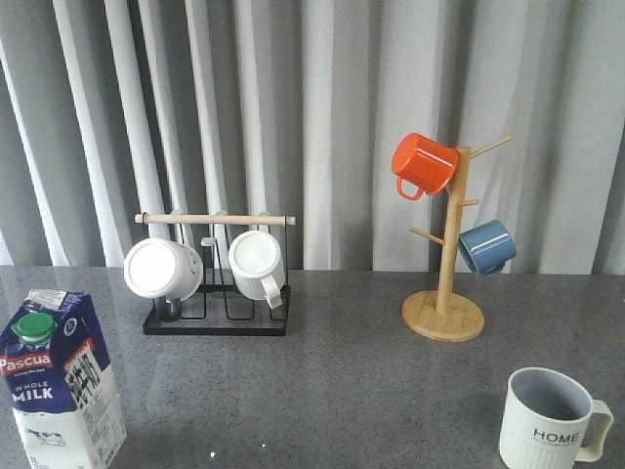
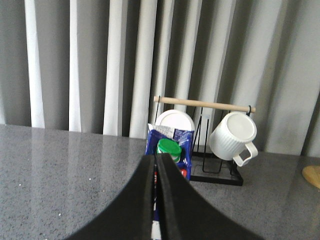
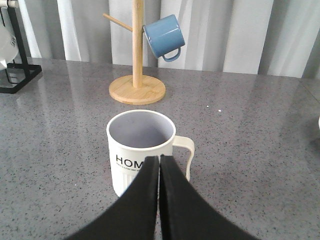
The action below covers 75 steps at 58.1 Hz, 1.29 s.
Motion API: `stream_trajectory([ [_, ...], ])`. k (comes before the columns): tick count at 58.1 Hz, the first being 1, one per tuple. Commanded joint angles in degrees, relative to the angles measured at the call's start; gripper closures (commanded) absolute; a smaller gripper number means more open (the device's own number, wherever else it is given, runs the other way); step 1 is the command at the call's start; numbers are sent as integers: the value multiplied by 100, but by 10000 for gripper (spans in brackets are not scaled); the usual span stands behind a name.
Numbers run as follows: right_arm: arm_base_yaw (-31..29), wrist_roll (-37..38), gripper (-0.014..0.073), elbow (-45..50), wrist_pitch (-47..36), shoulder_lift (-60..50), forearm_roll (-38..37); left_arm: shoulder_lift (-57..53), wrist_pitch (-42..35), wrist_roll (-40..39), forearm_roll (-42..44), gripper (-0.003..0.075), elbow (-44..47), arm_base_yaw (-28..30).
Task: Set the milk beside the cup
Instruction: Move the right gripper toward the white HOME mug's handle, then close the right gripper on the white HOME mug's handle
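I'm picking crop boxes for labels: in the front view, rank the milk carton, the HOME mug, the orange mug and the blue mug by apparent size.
1. milk carton
2. HOME mug
3. orange mug
4. blue mug

The carton and HOME mug sit nearer the camera, which inflates them; orange only slightly exceeds blue.

The left gripper (image 2: 156, 165) and right gripper (image 3: 159, 167) are both holding their jaws pressed together, gripping nothing.

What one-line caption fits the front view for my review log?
Milk carton at the table's near left, HOME cup far across at near right, mug rack and wooden mug tree behind.
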Motion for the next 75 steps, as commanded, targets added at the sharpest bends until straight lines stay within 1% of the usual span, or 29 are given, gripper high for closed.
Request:
stream_trajectory([
  [1,-22,9,595,-210,-582,236,-9,59,-758,-57,-48,727,-201,-57],
  [10,-22,-36,578,-210,-526,607,-9,331,-1121,30,-42,719,-201,-63],
  [17,-22,-69,535,-210,-698,745,-91,933,-1168,470,-42,666,-201,-293],
  [23,-22,-74,458,-210,-780,821,-252,1580,-1240,621,-48,574,-201,-417],
  [29,-22,-77,357,-210,-782,940,-363,2081,-1227,598,-48,440,-201,-417],
  [34,-22,-77,263,-210,-921,1051,-477,2382,-1271,579,-55,320,-201,-417],
  [38,-22,-77,200,-210,-1093,1154,-480,2523,-1276,538,-54,243,-201,-417],
  [44,-22,-77,135,-210,-1389,1340,-480,2628,-1253,538,-120,175,-201,-417],
  [51,-22,-77,117,-210,-1603,1631,-480,2622,-1238,538,-376,169,-201,-417],
  [59,-27,-83,117,-210,-1742,2048,-480,2622,-1238,538,-402,168,-201,-417],
  [64,-27,-236,118,-210,-1831,2343,-464,2622,-1244,538,-401,168,-201,-417],
  [70,-27,-522,118,-210,-1981,2646,-253,2615,-1250,538,-403,168,-201,-417],
  [75,-62,-798,118,-210,-2118,2810,139,2615,-1255,538,-403,168,-201,-417],
])
